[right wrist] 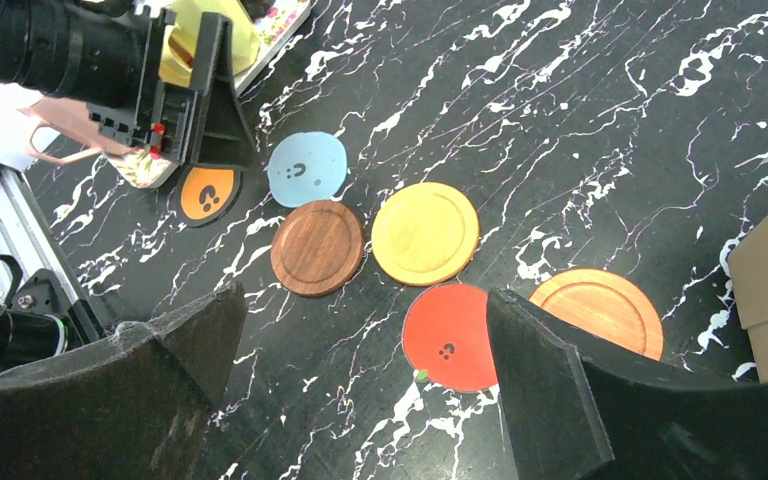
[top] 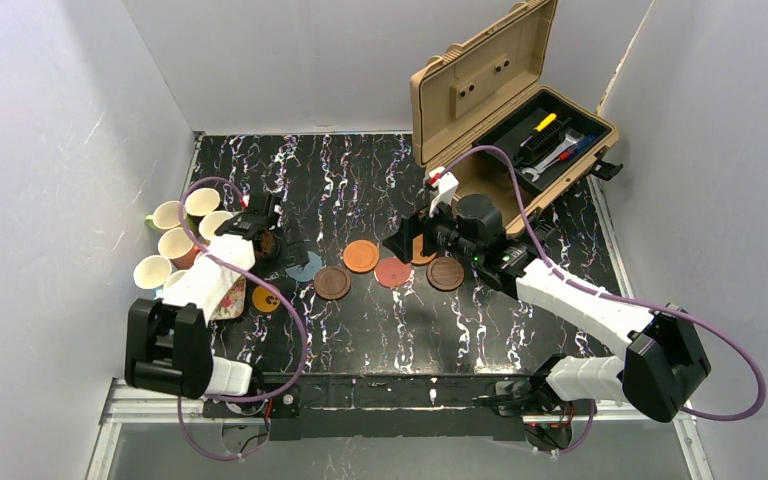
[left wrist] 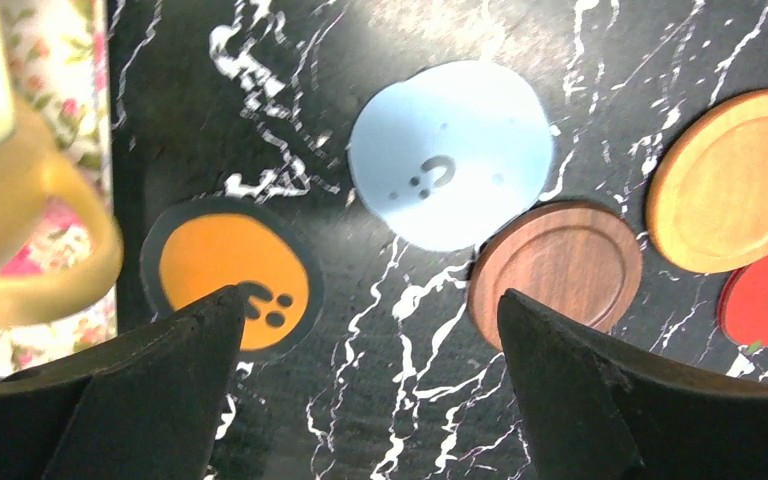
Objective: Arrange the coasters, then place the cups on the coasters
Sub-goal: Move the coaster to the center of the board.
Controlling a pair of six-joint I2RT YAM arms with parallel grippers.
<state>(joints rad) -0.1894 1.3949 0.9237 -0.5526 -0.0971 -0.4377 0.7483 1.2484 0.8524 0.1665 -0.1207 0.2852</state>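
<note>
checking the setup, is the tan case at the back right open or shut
Open: the tan case is hinged wide, its top half standing up, and tools lie exposed in its black inside.

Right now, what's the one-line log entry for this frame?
stage: arranging coasters | left gripper: open, empty | right gripper: open, empty | coasters: clustered centre | cups: grouped left, none on coasters

Mid-frame, the coasters lie in a loose line on the marbled black surface. The cups cluster at middle left, and an open tan tool case sits upper right.
</note>
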